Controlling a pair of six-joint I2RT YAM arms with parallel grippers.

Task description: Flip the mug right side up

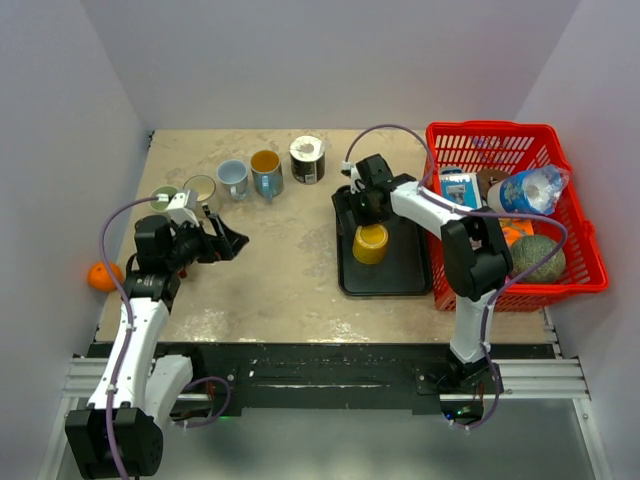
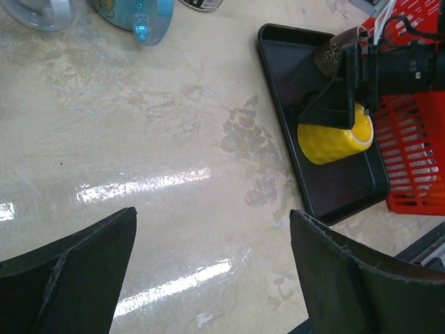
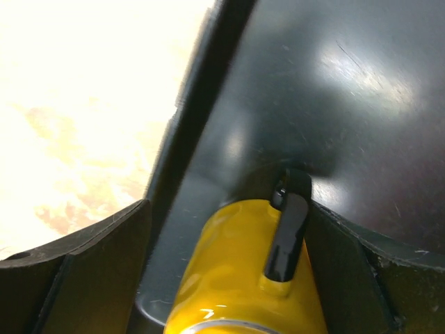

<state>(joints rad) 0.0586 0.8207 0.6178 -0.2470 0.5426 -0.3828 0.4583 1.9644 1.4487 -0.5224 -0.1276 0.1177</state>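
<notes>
- We are finding the yellow mug (image 1: 370,245) sitting on the black tray (image 1: 395,278), towards the tray's left half, right of the table's (image 1: 290,285) centre.
- We are seeing no open mouth on the mug from overhead. Its black handle (image 3: 286,236) is facing the right wrist camera. We cannot tell its exact posture.
- We are recording the right gripper (image 1: 365,215) as reaching down over the mug from the far side, its jaws spread wide and straddling the mug body.
- We are noting a visible gap between the mug and the finger (image 3: 76,271) on the left of the wrist view. The other finger is sitting just beside the mug, and we cannot tell whether it is touching. We are reading the jaws as released, not grasping.
- We are finding the left gripper (image 1: 228,240) hovering over the left part of the table, well apart from the tray, jaws released, with only tabletop showing between them.
- We are observing a row of mugs (image 1: 233,178) standing along the far left of the table.
- We are observing a red basket (image 1: 580,282) of goods just right of the tray.
</notes>
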